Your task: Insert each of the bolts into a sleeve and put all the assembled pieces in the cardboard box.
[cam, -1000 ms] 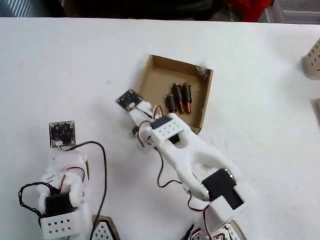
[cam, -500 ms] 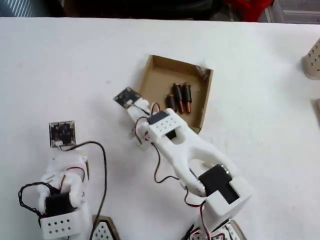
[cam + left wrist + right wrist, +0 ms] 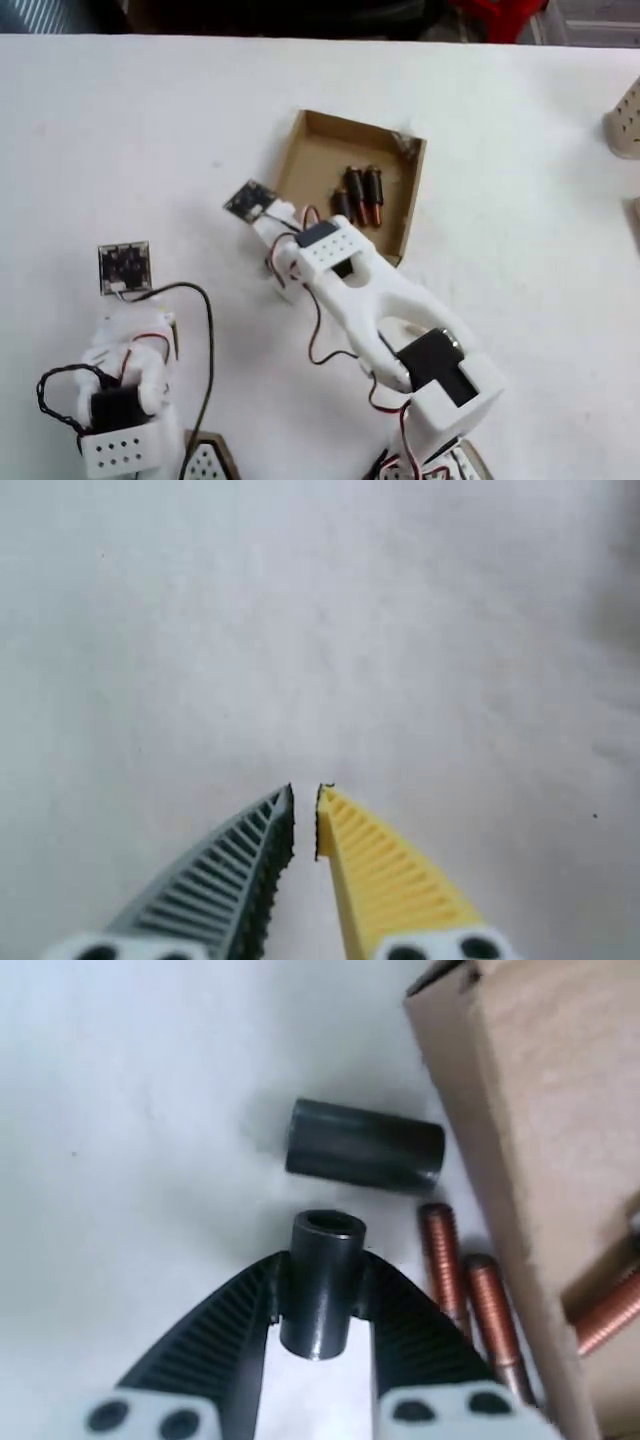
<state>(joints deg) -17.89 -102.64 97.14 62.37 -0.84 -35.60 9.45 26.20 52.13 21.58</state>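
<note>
So my right gripper [image 3: 320, 1272] is clamped on a sleeve [image 3: 322, 1290]. It's pinched between both fingers and stands upright with its open end facing up. It's just off the outside of the box [image 3: 540, 1110], over the table [image 3: 150, 120].

A second sleeve [image 3: 365, 1147] lies on its side on the table, just past the one I'm holding and near the box's corner. Two bare bolts [image 3: 442, 1260] lie side by side on the table, right along the box's outer wall and close beside my held sleeve. I can't tell if they touch the cardboard.

From the high view, the box sits about mid-table, a bit toward the far edge. Three assembled pieces [image 3: 358, 196] lie next to each other inside it, closer to its near wall.

My left gripper [image 3: 305, 800] is parked down by the table's near edge, toward the left corner and well away from the box. Its fingers are pinched almost together, with only a sliver of gap at the tips. There's nothing between them, just bare table underneath.
</note>
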